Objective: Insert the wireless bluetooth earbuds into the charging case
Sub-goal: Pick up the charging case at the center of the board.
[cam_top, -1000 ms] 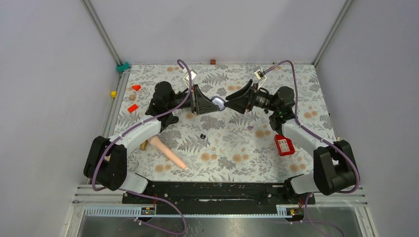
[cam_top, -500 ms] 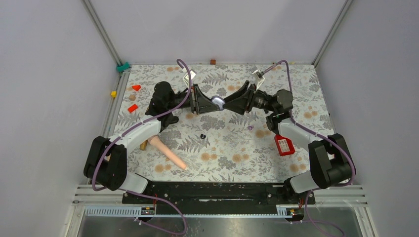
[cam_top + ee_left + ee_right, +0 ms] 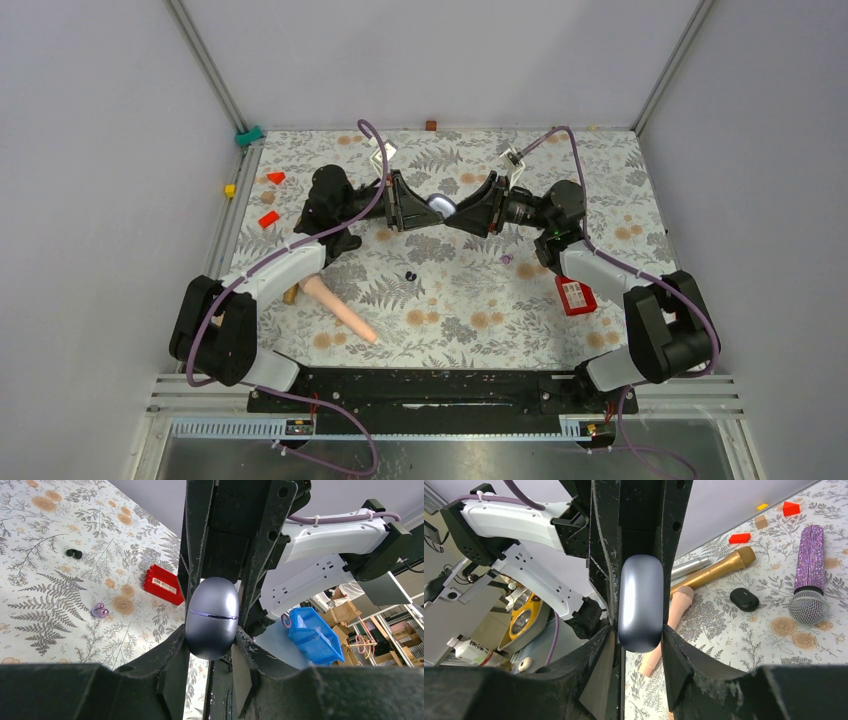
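Observation:
A grey oval charging case (image 3: 440, 205) hangs above the middle of the table, its lid closed. My left gripper (image 3: 426, 208) and right gripper (image 3: 456, 210) meet tip to tip, and only the left is shut on it. In the left wrist view the case (image 3: 211, 617) shows its seam between my fingers (image 3: 175, 645). In the right wrist view the case (image 3: 640, 602) stands upright between the pads (image 3: 676, 650). Black earbuds (image 3: 409, 275) and purple earbuds (image 3: 506, 259) lie on the table below; both also show in the left wrist view, the black (image 3: 74, 554) and the purple (image 3: 100, 611).
A red box (image 3: 575, 294) lies right of centre. A pink microphone (image 3: 340, 310) lies front left. The right wrist view shows a gold microphone (image 3: 719, 567), a purple glitter microphone (image 3: 809, 575) and a small black case (image 3: 744, 599). Red blocks (image 3: 269, 218) sit at the left edge.
My right wrist has shifted left and a little to the front, and its forearm has swung with it. The case stays gripped in the left gripper. The left arm has barely moved.

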Tool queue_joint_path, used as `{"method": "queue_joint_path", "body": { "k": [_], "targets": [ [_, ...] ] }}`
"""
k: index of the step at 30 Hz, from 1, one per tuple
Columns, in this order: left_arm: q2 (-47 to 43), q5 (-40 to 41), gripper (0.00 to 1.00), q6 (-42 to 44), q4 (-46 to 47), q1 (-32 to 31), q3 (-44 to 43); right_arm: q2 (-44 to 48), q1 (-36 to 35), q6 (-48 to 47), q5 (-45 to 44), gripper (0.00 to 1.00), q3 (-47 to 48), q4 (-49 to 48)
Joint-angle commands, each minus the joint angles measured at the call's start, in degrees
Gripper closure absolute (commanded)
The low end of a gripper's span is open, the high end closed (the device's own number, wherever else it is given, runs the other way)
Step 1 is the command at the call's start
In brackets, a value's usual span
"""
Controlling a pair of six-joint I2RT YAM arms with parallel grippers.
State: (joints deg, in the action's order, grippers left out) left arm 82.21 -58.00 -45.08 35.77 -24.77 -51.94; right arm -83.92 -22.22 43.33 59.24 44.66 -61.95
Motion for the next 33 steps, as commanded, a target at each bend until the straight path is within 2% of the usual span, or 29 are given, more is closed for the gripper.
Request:
{"method": "queue_joint_path", "body": {
  "k": [1, 10, 13, 17, 25, 27, 30, 33],
  "targets": [
    [-0.7, 0.5, 1.0, 1.4, 2.0, 0.0, -0.4, 3.2, 0.0, -2.0, 1.0, 0.54, 0.1, -1.9],
    [-0.6, 0.7, 1.0, 2.4, 1.2, 0.0, -0.4, 3.6, 0.9, -0.6, 1.0, 0.53, 0.0, -3.4],
    [-0.7, 0.6, 1.0, 2.6, 1.0, 0.0, -0.3, 3.4, 0.9, -0.3, 0.9, 0.47, 0.1, -3.6],
    [-0.7, 0.6, 1.0, 2.7, 1.0, 0.0, -0.4, 3.3, 0.9, -0.4, 0.6, 0.46, 0.1, -3.3],
    [-0.7, 0.6, 0.99, 3.1, 0.6, 0.0, -0.5, 3.9, 1.0, -2.4, 0.6, 0.71, 0.2, -1.4],
    [-0.5, 0.4, 0.87, 4.0, -0.8, 0.0, -0.9, 4.5, 1.0, -3.3, 0.8, 0.74, 0.4, -0.3],
    [-0.3, -0.1, 0.58, 5.7, -3.6, 0.1, -1.8, 6.1, 1.1, -6.1, 1.6, 0.77, 1.2, 3.1],
    [-0.2, -0.8, 0.45, 7.4, -5.9, 0.0, -2.7, 8.0, 1.3, -10.7, 2.7, 0.77, 2.4, 9.3]
  ]
}}
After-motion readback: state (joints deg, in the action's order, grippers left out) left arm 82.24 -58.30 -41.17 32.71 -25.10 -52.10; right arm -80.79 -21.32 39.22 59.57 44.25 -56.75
